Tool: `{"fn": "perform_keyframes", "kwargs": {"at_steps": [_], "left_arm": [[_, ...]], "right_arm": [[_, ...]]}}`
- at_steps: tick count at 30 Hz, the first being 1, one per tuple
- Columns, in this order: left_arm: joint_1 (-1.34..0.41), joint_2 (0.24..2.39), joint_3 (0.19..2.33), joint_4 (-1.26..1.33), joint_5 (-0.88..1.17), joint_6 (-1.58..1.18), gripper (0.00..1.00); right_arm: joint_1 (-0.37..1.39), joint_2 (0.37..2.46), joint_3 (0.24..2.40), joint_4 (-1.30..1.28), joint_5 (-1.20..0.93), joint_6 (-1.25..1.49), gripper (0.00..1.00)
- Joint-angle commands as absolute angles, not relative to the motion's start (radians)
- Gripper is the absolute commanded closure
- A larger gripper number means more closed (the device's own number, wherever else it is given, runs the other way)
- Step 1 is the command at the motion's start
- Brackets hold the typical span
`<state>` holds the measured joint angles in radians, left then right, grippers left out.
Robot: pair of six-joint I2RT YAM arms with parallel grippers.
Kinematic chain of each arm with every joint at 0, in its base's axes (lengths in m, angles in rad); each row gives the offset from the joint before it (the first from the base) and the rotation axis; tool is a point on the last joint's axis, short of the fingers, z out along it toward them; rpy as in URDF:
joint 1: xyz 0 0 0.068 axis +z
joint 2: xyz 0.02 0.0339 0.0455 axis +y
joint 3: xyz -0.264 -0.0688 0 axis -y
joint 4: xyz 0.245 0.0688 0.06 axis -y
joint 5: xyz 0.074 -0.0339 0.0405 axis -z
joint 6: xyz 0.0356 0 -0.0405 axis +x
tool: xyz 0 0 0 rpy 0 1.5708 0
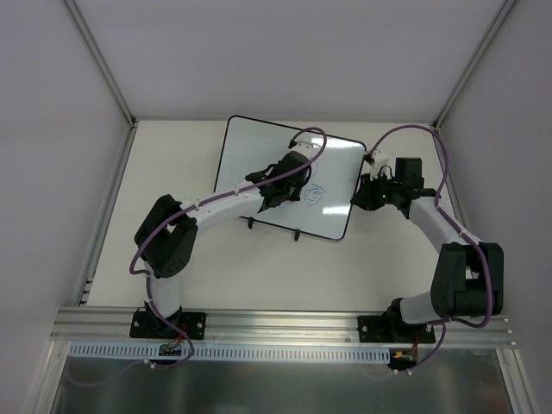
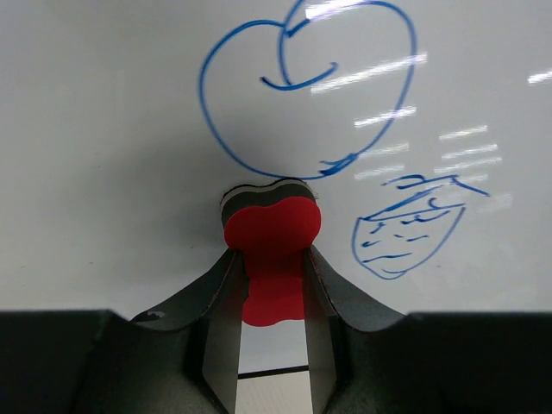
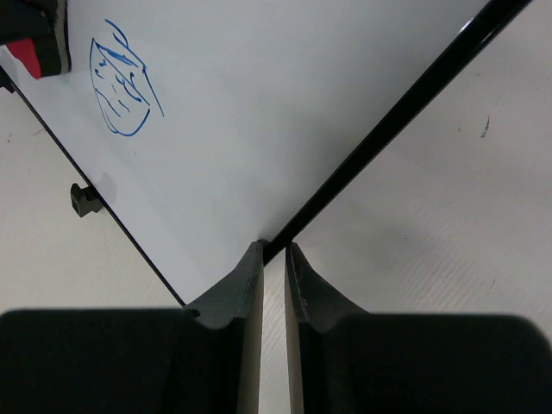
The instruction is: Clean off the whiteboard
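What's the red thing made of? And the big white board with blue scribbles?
The red eraser looks like matte foam or rubber, with a dark, maybe felt, layer underneath. The whiteboard looks smooth and glossy, coated board or plastic: lights reflect as bright streaks. Its thin black frame is probably plastic.

One small red bone-shaped foam eraser (image 2: 272, 226), dark felt layer under it, wide top lobe, narrow waist. Matte off-white tabletop (image 1: 259, 276), tiny dark speck on it in right wrist view. Silver aluminium rail (image 1: 285, 325) along near edge, white slotted cable strip (image 1: 276, 352) beside it. Plain grey enclosure walls (image 1: 276, 60) around.
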<state>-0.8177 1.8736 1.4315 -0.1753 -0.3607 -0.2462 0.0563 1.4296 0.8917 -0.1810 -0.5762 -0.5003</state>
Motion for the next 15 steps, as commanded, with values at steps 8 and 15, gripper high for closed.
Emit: {"fn": "perform_keyframes", "kwargs": {"at_steps": [8, 15], "left_arm": [[-0.833, 1.936, 1.552, -0.166, -0.373, -0.199, 1.00], [-0.801, 1.991, 1.666, -0.166, -0.394, -0.141, 1.00]], "right_arm": [[0.075, 1.410, 0.882, -0.179, -0.563, -0.534, 0.92], [0.080, 1.405, 0.884, -0.181, -0.563, -0.532, 0.92]]}}
